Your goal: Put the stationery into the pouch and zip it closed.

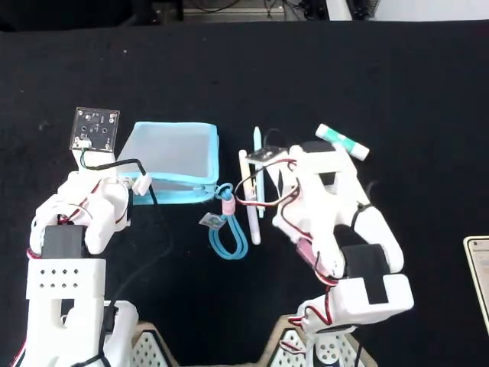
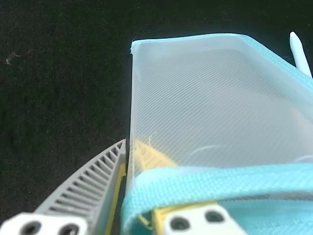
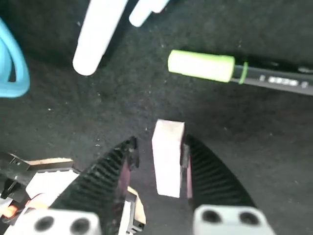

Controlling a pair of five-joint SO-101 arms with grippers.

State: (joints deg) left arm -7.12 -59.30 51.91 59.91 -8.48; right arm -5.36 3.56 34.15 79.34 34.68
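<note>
Between the jaws of the right pincer (image 3: pixel 160 144) a small pale eraser (image 3: pixel 167 161) sits on the black tabletop (image 3: pixel 244 147). The jaws are apart: one touches the eraser's side and the other stands off it with a gap. Near the eraser lie a green-capped marker (image 3: pixel 200 66) and the white pens (image 3: pixel 100 34).

Over at the mesh pouch (image 2: pixel 210 112), the left pincer (image 2: pixel 131 147) is clamped on a corner. One jaw is outside the teal-edged side, and the other shows yellow through the mesh. From above, the pouch lies flat, with a blue strap loop (image 1: pixel 228 233) and the pens between it and the right arm.

The step in hand looks like the first pick, since nothing seems to lie in the pouch yet. The next move calls for closing squarely on the eraser, lifting it clear of the pens and carrying it to the pouch's mouth. The left pincer would have to hold the pouch steady there. Whether the zip stands open I cannot tell.
</note>
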